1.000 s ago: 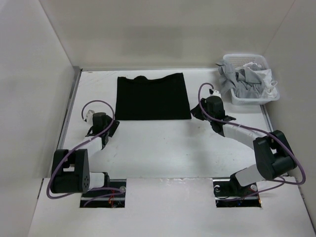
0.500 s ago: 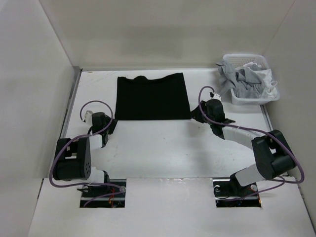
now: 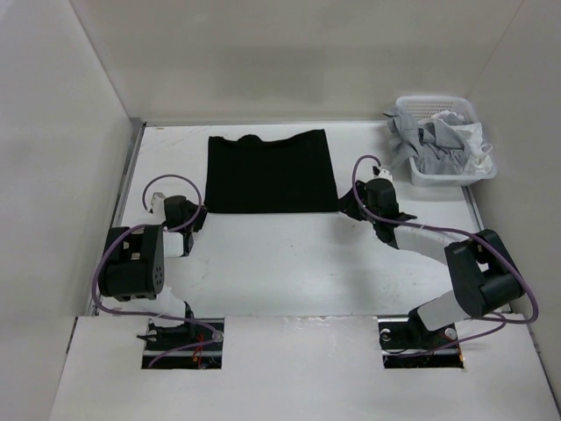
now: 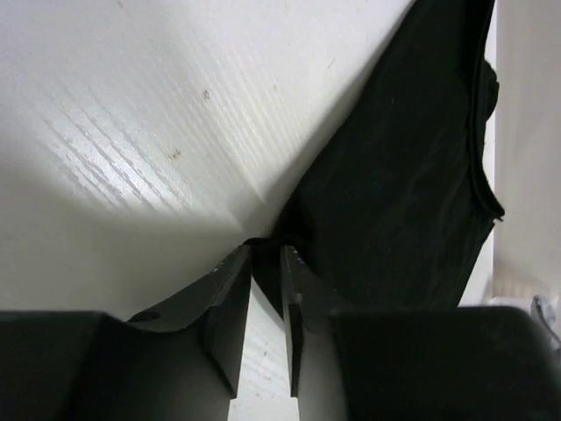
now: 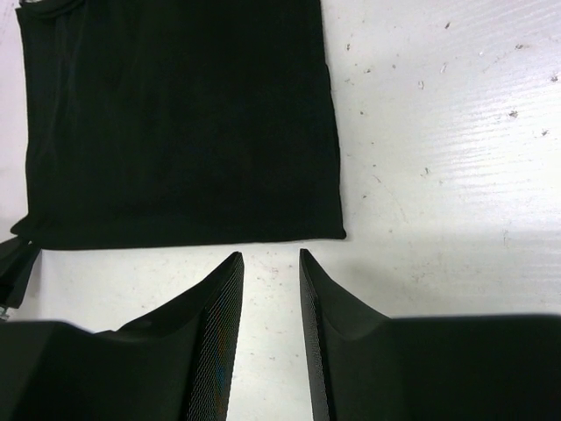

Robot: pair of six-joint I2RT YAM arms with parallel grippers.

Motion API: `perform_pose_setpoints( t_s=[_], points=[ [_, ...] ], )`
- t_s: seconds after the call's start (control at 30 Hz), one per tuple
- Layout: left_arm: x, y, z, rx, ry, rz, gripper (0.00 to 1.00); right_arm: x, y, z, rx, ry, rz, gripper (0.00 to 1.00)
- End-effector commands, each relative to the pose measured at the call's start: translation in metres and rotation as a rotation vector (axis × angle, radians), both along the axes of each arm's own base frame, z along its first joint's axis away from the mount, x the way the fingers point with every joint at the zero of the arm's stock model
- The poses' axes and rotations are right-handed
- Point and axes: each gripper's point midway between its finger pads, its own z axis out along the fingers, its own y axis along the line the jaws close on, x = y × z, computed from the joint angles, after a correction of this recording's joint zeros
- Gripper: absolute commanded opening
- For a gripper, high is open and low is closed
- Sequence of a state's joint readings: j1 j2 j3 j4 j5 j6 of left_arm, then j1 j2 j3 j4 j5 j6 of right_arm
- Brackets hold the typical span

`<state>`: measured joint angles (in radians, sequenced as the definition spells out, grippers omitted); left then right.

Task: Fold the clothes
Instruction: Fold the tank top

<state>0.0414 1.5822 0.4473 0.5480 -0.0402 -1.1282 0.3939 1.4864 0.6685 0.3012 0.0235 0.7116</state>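
The clothes, a black T-shirt, lie flat as a folded rectangle at the back middle of the table. My left gripper is at the shirt's near-left corner. In the left wrist view its jaws stand a narrow gap apart, with the tip of that corner of the shirt between the fingertips and white table showing between the fingers lower down. My right gripper is by the near-right corner. In the right wrist view it is open and empty, just short of the shirt's near hem.
A white basket holding grey and white garments stands at the back right, just beyond the right arm. White walls enclose the table on the left, back and right. A metal rail runs along the left edge.
The left gripper has moved forward to the shirt's near-left corner and its jaws have narrowed. The right gripper's jaws have opened by the near-right corner. The shirt has not moved.
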Motion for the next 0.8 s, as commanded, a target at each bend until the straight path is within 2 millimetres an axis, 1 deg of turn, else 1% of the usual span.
perform_pose_setpoints(
  t_s=[0.0, 0.1, 0.17, 0.23, 0.37, 0.43, 0.53, 0.67, 0.77],
  points=[
    [0.005, 0.005, -0.005, -0.016, -0.009, 0.027, 0.18, 0.003, 0.002, 0.008, 0.02, -0.043, -0.009, 0.37],
    [0.007, 0.004, -0.01, -0.04, -0.01, 0.023, 0.09, 0.002, 0.002, 0.003, 0.015, -0.029, -0.01, 0.39],
    [0.006, 0.005, -0.012, -0.046, -0.009, 0.024, 0.05, -0.001, 0.001, -0.004, 0.01, -0.006, -0.012, 0.42],
    [0.003, 0.008, -0.009, -0.047, -0.02, 0.032, 0.02, -0.005, -0.001, -0.011, 0.007, 0.022, -0.017, 0.43],
    [-0.002, 0.006, 0.004, -0.043, -0.053, 0.019, 0.01, -0.007, -0.004, -0.018, -0.01, 0.062, -0.023, 0.46],
    [-0.003, 0.006, 0.008, -0.036, -0.063, 0.013, 0.01, -0.005, -0.004, -0.025, -0.022, 0.097, -0.019, 0.46],
    [-0.003, 0.003, 0.011, -0.036, -0.069, 0.004, 0.01, 0.003, -0.008, -0.036, -0.01, 0.131, -0.04, 0.43],
    [-0.001, 0.003, 0.009, -0.035, -0.059, 0.003, 0.01, 0.012, -0.004, -0.04, 0.05, 0.138, -0.052, 0.43],
    [0.0, 0.001, 0.005, -0.043, -0.048, -0.003, 0.0, 0.017, -0.005, -0.045, 0.078, 0.142, -0.07, 0.42]
  ],
)
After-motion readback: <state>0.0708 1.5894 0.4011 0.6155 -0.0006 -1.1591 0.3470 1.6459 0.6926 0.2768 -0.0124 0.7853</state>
